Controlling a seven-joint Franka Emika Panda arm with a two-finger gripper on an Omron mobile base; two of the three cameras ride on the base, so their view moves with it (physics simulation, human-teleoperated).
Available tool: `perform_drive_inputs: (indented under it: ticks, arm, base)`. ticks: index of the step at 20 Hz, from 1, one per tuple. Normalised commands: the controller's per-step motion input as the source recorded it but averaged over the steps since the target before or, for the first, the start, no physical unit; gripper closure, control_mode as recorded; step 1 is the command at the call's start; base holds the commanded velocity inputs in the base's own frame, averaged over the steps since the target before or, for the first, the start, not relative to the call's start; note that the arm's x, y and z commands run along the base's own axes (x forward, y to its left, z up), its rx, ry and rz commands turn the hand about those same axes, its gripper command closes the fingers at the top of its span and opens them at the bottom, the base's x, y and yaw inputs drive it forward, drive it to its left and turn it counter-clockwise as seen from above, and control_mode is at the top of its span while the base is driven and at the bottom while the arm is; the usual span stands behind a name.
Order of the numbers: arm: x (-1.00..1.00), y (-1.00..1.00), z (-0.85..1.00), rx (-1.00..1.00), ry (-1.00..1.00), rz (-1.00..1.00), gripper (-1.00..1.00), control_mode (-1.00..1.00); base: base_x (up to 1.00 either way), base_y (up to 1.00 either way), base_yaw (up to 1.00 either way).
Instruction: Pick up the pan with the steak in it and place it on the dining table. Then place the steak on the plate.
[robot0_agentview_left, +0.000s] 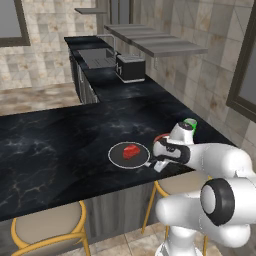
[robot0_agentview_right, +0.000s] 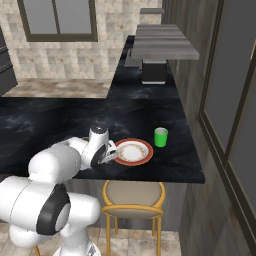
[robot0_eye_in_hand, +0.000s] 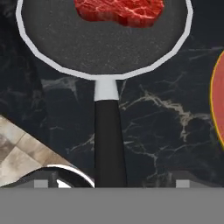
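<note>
With pan (robot0_eye_in_hand: 105, 39) on dining table (robot0_eye_in_hand: 166, 131), handle pointing twd pincer (robot0_eye_in_hand: 109, 186), steak (robot0_eye_in_hand: 119, 11) inside

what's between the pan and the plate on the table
Only bare dining table lies between the pan and the plate in the hand view.

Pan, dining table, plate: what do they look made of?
Pan: dark matte speckled base, likely non-stick coated metal; thin bright silvery rim and collar suggest bare metal; handle smooth black, maybe plastic. Dining table: glossy black slab with pale veins, looks like polished marble or an imitation. Plate: white centre, reddish-brown rim, probably glazed ceramic, though the render leaves that open.
</note>
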Motion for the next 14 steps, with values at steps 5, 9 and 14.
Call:
perform_drive_inputs:
  ticks: [5, 9, 14]
  arm:
    - [-0.20, -0.01, 0.50, 0.12, -0.04, -0.15, -1.00, -1.00]
    - [0.02, 0.12, 0.35, 0.10, -0.07, -0.23, -1.00, -1.00]
    - [0.34, 0.43, 0.04, 0.01, -0.07, -0.30, -1.00, -1.00]
  base:
    - [0.00, 0.00, 0.00]
    - [0.00, 0.00, 0.00]
    - [0.00, 0.00, 0.00]
